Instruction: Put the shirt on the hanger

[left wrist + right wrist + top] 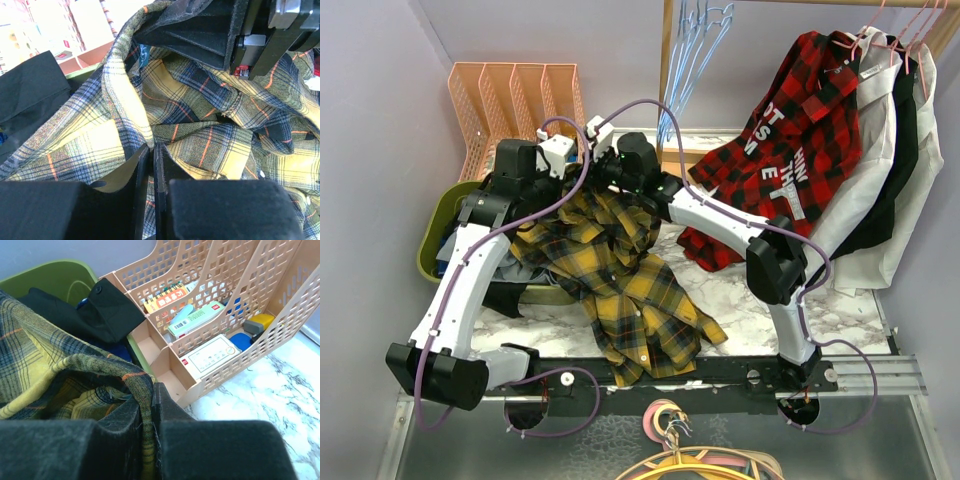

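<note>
The left gripper [151,152] and right gripper [151,392] each clamped 1 fold of the shirt [635,290], possibly near its collar.

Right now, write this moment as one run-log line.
left gripper: shut on shirt | right gripper: shut on shirt | hanger: hanging, bare

Left gripper [151,147] and right gripper [152,387] are clamped tight.

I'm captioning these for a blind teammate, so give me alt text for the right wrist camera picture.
The right gripper is shut on a fold of the yellow-and-dark plaid shirt in the foreground. Behind it are a green bin holding black cloth and a peach slotted desk organiser with small boxes, on a marble table.
</note>
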Available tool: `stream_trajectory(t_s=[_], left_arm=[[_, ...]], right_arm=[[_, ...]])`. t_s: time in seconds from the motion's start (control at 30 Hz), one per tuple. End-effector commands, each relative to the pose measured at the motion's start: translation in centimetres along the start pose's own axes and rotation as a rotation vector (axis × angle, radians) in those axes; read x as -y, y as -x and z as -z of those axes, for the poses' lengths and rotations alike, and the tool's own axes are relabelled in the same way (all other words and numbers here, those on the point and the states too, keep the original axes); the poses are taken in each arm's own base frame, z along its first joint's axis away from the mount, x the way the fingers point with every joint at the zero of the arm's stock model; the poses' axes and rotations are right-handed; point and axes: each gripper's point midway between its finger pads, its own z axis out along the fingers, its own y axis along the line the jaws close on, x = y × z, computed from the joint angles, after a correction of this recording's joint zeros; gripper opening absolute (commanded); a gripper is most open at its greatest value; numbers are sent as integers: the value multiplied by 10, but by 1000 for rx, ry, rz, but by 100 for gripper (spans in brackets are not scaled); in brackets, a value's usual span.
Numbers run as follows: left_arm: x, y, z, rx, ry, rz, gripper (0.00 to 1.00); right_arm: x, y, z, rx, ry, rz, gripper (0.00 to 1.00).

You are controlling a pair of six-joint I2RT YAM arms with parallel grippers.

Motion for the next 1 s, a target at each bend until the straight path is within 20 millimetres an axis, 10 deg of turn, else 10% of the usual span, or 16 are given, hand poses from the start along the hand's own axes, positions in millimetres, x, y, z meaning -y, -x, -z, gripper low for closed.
stream_trajectory(t_s=[0.0,0.1,0.2,0.3,0.6,0.7,0.83,0.97], left_arm=[[3,1,4,1,-17,-35,11],[-1,0,2,-10,2,-45,22],[0,0,0,-13,-4,-40,58],[3,-3,-3,-29,-22,-39,63],[4,-8,-9,-46,-37,-42,37],[1,-6,-8,-41,-26,-44,1],[0,7,10,7,-54,-41,0],[14,21,38,74,-181,-3,0]], right_arm=[[2,-2,4,5,5,-12,7],[2,1,7,11,7,-9,7],[0,4,10,17,13,-7,7],[1,3,10,17,13,-5,7],[-3,8,15,26,31,-24,9],[-7,10,19,27,51,-37,12],[-19,10,30,19,93,-86,32],[-26,-3,43,-17,110,-128,73]])
